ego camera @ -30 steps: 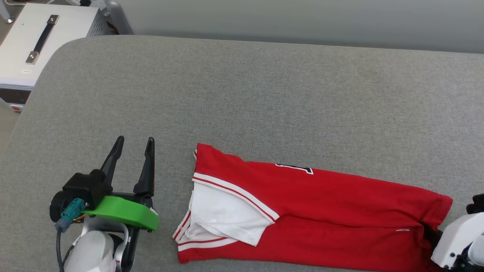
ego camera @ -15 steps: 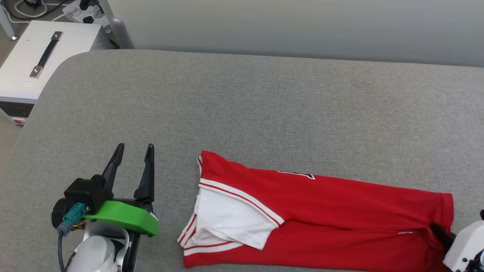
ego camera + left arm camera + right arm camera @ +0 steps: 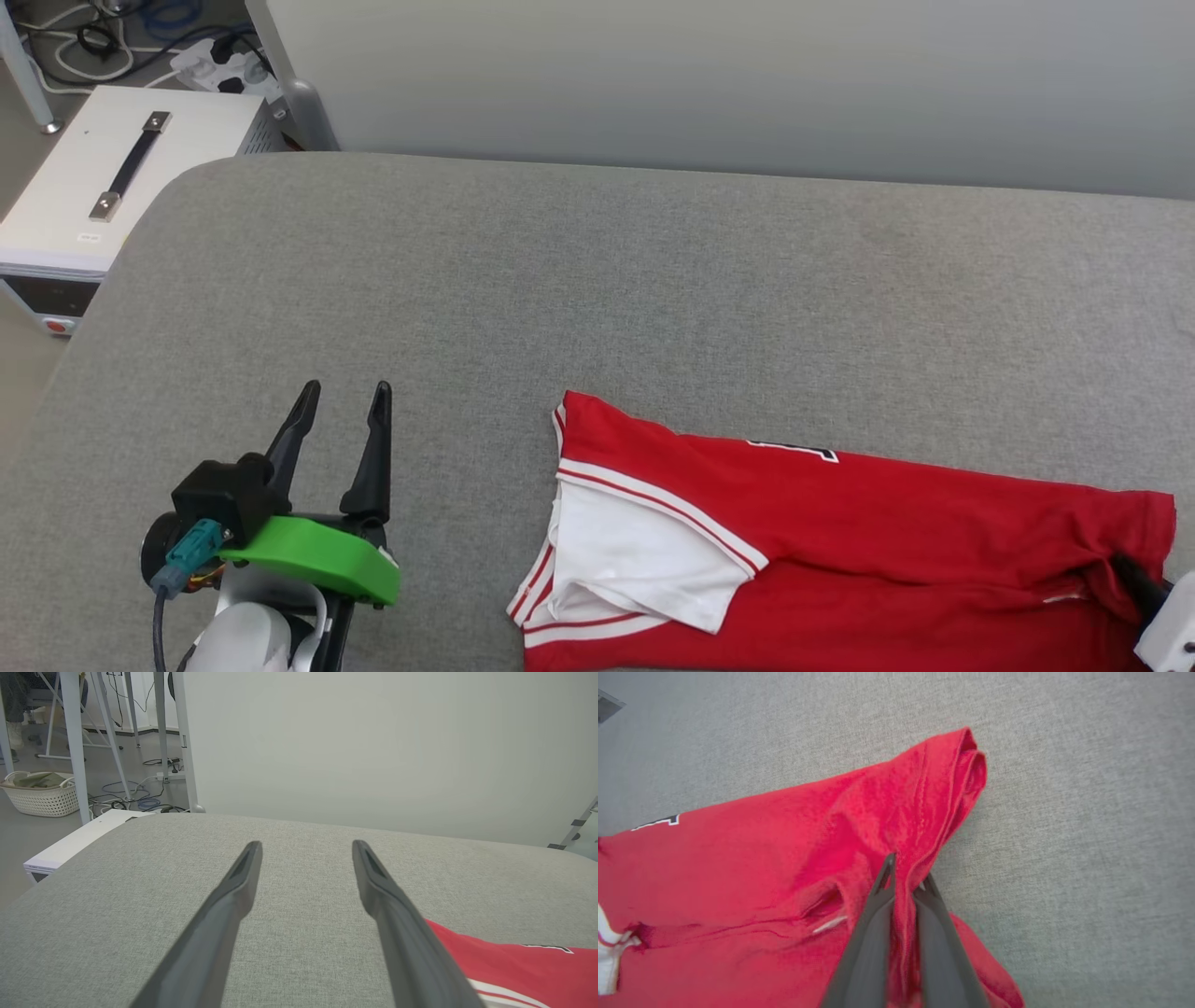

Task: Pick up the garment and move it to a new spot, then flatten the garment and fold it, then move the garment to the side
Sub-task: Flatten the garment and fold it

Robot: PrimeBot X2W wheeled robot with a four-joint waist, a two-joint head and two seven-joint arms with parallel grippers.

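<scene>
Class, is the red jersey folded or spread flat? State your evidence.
Folded: the jersey lies as a narrow band, its white sleeve lying over the front.

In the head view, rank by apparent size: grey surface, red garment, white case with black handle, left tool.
1. grey surface, by far largest.
2. garment, partly cut off by the frame.
3. white case and left tool look alike; the tool is nearer the camera, so unranked.

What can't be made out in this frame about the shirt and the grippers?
1. Lettering on the shirt: head view, folded under, only a sliver shows; unreadable.
2. Shirt's near edge: head view, cut off by the bottom edge.
3. Right gripper: right wrist view, shut on the shirt; bunched cloth hides how many layers it pinches.
</scene>
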